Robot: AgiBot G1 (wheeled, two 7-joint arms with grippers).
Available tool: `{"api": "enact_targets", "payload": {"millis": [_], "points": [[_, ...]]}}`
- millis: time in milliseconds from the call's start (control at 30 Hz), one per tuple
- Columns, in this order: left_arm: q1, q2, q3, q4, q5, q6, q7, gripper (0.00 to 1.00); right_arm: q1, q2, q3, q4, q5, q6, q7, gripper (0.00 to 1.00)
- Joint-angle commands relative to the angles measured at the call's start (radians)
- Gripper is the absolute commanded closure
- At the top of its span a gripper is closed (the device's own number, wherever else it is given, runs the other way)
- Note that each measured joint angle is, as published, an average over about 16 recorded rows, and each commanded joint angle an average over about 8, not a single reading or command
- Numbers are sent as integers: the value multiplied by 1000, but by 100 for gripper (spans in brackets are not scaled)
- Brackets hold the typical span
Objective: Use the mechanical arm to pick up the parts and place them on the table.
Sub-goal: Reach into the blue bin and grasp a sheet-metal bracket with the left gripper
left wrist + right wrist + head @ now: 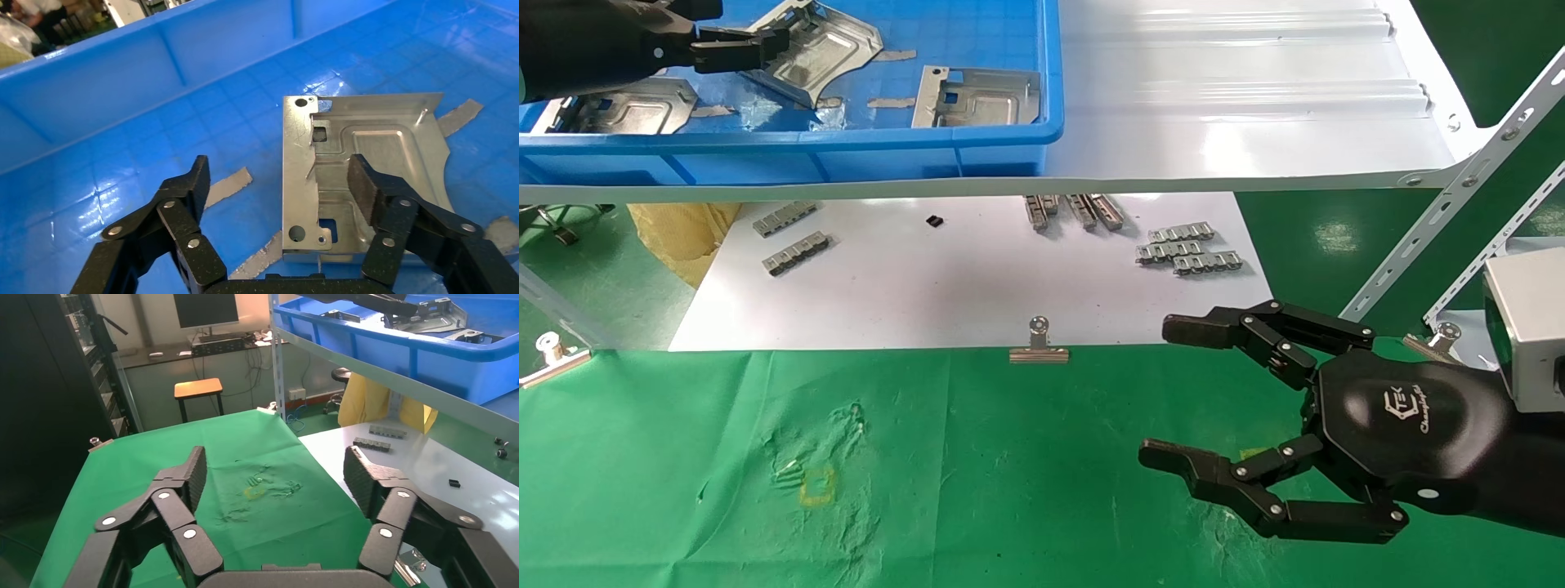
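Head view: left gripper [764, 45] reaches into the blue crate [1009, 135] on the white shelf [1254, 122], its fingers around the edge of a tilted metal bracket [834, 45]; whether they press on it cannot be told from here; a second bracket [981, 98] lies flat near the crate's right wall, a third [633, 110] at the crate's left, partly under the arm; right gripper [1173, 392] hovers high over the green cloth worktop [928, 474], fingers spread wide and holding nothing; a silver binder clip [1039, 347] sits on the edge where the cloth meets a white sheet [944, 286]; small grey link strips [1189, 249] lie on that sheet.

Left wrist view: gripper [278, 177] open, fingers [367, 187] set either side of a bracket [367, 153] on the crate floor [183, 135]; one finger overlaps the bracket's embossed panel, the other stands clear of it over blue plastic; contact cannot be told.

Right wrist view: gripper [275, 471] wide open and empty above the cloth [214, 453]; crate [416, 343] up on the shelf beyond.
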Motion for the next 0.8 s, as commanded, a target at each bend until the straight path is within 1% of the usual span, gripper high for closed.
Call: {"api": "enact_targets", "payload": {"millis": [33,400,633,800], "points": [[-5,1,1,9,2,5,-6,100,0,0,0,0,0,0,0,0],[-9,2,4,32,6,9,-27,100,0,0,0,0,0,0,0,0],[-5,5,4,34,5,-4,-28,100,0,0,0,0,0,0,0,0],[-1,0,-6,28,-8,11,-24,100,0,0,0,0,0,0,0,0]]}}
